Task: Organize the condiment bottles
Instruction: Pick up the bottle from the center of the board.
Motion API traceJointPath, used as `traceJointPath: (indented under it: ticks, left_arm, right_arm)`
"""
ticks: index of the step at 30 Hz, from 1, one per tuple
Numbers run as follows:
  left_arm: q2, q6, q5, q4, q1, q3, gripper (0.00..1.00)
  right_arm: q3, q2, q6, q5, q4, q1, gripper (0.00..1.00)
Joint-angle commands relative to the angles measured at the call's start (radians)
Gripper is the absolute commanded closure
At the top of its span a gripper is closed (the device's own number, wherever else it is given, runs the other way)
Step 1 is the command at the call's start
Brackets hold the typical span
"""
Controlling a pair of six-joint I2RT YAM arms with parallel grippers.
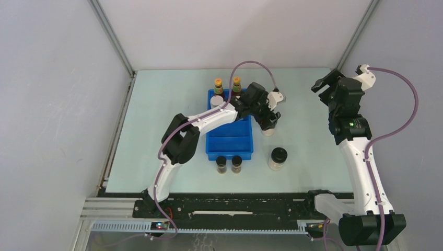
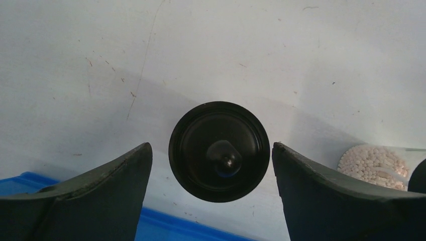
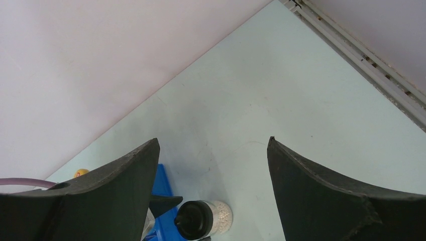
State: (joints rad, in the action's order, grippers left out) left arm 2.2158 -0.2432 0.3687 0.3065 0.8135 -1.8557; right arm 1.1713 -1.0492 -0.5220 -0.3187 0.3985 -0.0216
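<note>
My left gripper point(image 1: 270, 123) hangs open over a pale black-lidded jar point(image 1: 268, 131) just right of the blue tray point(image 1: 230, 140). In the left wrist view its black lid point(image 2: 219, 151) lies between the fingers point(image 2: 115, 186), a gap on each side. A second pale jar point(image 1: 277, 158) stands nearer the front. Two red sauce bottles with yellow caps point(image 1: 218, 86) point(image 1: 236, 83) stand in the tray's far end. A grey-lidded jar point(image 1: 216, 101) sits in the tray's far end. Two tiny dark jars point(image 1: 221, 164) point(image 1: 236, 164) stand before the tray. My right gripper point(image 1: 326, 81) is raised at the far right, open and empty.
The tray's near compartments point(image 1: 229, 146) hold nothing visible. Grey walls enclose the table on three sides, with a metal rail point(image 3: 361, 55) along the right edge. The right wrist view shows bare table under the gripper point(image 3: 213, 139) and the pale jar point(image 3: 219, 215) beside the tray.
</note>
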Motion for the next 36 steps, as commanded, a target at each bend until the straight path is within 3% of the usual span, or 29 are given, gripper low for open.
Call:
traceJointPath:
  ticks: [1, 9, 12, 15, 19, 24, 36]
  left_arm:
    - [0.016, 0.009, -0.015, 0.003, 0.009, -0.081, 0.08]
    - [0.034, 0.01, -0.009, 0.006, 0.013, -0.104, 0.2]
    - [0.04, 0.01, -0.005, 0.011, 0.015, -0.111, 0.38]
    - [0.042, 0.012, -0.008, 0.013, 0.017, -0.109, 0.66]
    - [0.038, 0.012, -0.014, 0.013, 0.019, -0.104, 0.76]
    - [0.033, 0.013, -0.019, 0.016, 0.024, -0.102, 0.99]
    - [0.008, 0.015, -0.052, 0.028, 0.034, -0.103, 1.0]
  right_arm:
    - [-0.002, -0.003, 0.004, -0.003, -0.044, -0.003, 0.13]
    - [-0.001, -0.006, 0.008, -0.006, -0.047, -0.005, 0.13]
    - [-0.002, -0.007, 0.011, -0.007, -0.048, -0.005, 0.13]
    - [-0.002, -0.008, 0.011, -0.008, -0.047, -0.005, 0.13]
    - [-0.002, -0.006, 0.01, -0.007, -0.047, -0.005, 0.13]
    - [-0.001, -0.001, 0.011, -0.006, -0.043, -0.006, 0.13]
    - [-0.001, -0.003, 0.01, -0.013, -0.023, -0.008, 0.13]
